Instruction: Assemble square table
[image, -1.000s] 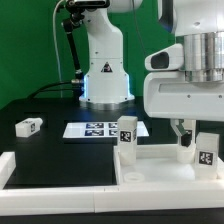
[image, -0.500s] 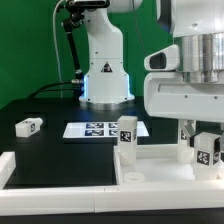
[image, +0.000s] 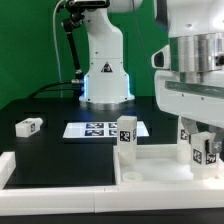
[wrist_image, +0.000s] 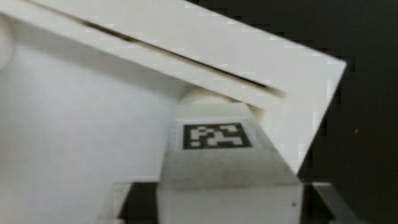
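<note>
Three legs were seen standing on the square table (image: 160, 165) at the exterior view's right: two legs (image: 127, 136) free, the other leg (image: 202, 147) clamped in the pincer (image: 203, 140), fingers (wrist_image: 137, 203) closed on its sides. A fourth leg (image: 28, 126) lay loose on the desk (image: 50, 105), beside the marker board (image: 95, 130). Risk judged: a tilted grip could let the held leg slip or jam while being seated, and the slab could be shifted.

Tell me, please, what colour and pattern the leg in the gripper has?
The leg is white with a black-and-white square tag, clearest in the wrist view.
</note>
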